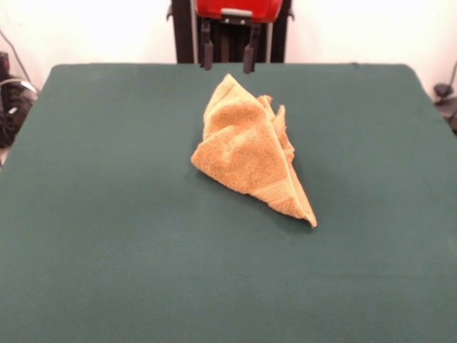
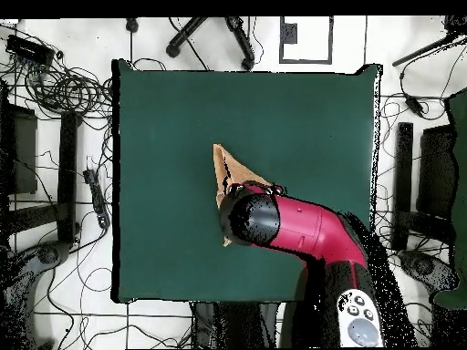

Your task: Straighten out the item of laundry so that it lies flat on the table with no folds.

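Observation:
The orange-tan towel [image 1: 248, 150] lies bunched in a folded, roughly triangular heap near the middle of the dark green table [image 1: 107, 229]. One corner points toward the near right, and a woven band shows along that lower edge. My gripper [image 1: 228, 68] hangs above the towel. It is open, empty and not touching the towel. In the overhead view my red and black arm [image 2: 292, 228] covers most of the towel [image 2: 228, 171], so mainly its near pointed part shows, and the gripper is hidden under the arm.
The table [image 2: 164, 118] stretches well beyond the towel on every side. Cables and stands [image 2: 64, 100] lie on the floor around it. My pedestal [image 1: 232, 28] stands at the far edge.

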Motion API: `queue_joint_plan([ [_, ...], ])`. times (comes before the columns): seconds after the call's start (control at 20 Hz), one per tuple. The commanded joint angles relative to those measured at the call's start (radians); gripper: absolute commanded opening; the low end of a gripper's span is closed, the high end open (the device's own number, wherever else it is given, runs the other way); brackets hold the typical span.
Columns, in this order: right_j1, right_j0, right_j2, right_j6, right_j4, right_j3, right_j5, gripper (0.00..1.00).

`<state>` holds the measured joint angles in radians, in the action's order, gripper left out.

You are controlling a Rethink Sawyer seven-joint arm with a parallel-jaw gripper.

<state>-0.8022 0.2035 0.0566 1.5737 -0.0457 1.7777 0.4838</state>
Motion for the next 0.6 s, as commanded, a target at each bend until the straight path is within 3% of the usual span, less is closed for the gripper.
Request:
queue_joint_plan([
  [0.05,0.047,0.019,-0.098,-0.009,-0.055,-0.011,0.091,1.0],
  [0.6,0.043,0.004,-0.093,0.012,-0.053,-0.021,0.103,1.0],
])
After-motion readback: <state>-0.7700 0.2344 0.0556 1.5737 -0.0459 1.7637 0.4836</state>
